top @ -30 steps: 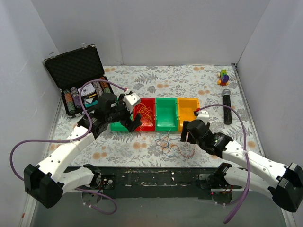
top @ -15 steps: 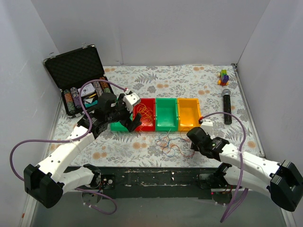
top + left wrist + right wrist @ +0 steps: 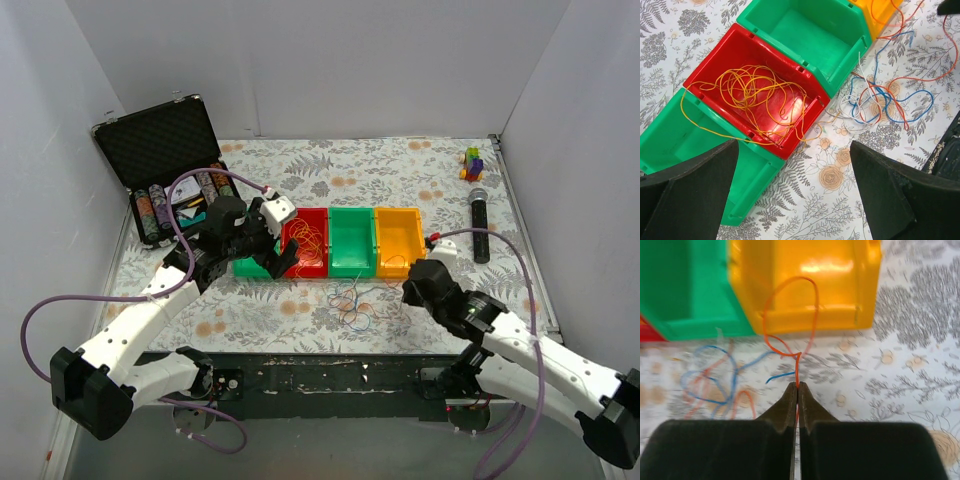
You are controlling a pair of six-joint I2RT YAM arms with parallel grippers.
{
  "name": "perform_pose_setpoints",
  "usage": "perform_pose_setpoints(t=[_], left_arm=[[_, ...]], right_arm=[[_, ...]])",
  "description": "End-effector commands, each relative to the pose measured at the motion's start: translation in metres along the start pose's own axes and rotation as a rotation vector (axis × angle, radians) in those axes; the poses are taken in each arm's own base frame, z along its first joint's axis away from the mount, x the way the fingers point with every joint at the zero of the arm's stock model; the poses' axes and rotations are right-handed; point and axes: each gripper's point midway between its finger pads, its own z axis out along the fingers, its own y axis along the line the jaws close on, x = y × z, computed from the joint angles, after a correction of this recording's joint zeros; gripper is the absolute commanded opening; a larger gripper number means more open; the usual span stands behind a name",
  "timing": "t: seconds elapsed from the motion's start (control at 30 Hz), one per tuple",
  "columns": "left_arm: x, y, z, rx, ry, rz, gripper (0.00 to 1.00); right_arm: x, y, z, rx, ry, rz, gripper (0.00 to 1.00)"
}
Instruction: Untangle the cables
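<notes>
Orange cable (image 3: 797,371) is pinched in our closed right gripper (image 3: 796,386), lower centre; left gripper (image 3: 792,145) hangs open. Next we should draw it gently from the clump (image 3: 355,302).

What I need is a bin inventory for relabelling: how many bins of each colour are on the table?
Green bins: 2
Red bin: 1
Orange bin: 1
Total: 4
</notes>
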Motion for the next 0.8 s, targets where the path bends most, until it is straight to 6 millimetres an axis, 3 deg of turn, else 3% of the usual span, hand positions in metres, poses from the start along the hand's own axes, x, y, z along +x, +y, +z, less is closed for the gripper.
perform_pose_setpoints(t=[0.0, 0.13, 0.3, 0.57, 0.77], left_arm=[[-0.028, -0.002, -0.008, 0.007, -0.072, 0.025, 0.94], [-0.032, -0.01, -0.006, 0.041, -0.067, 0.05, 0.94], [-0.046, -0.021, -0.008, 0.084, -0.102, 0.074, 0.94], [-0.085, -0.041, -0.03, 0.158, -0.222, 0.107, 0.98], [-0.093, -0.055, -0.04, 0.229, -0.266, 0.135, 0.98]], right_arm=[[-0.096, 0.061, -0.062, -0.308, -0.255, 0.08, 0.01], [-0.154, 0.104, -0.136, -0.62, -0.429, 0.084, 0.01], [-0.197, 0.137, -0.21, -0.879, -0.567, 0.049, 0.01], [-0.25, 0.166, -0.3, -1.143, -0.748, 0.025, 0.01], [-0.283, 0.174, -0.351, -1.235, -0.84, 0.034, 0.01]])
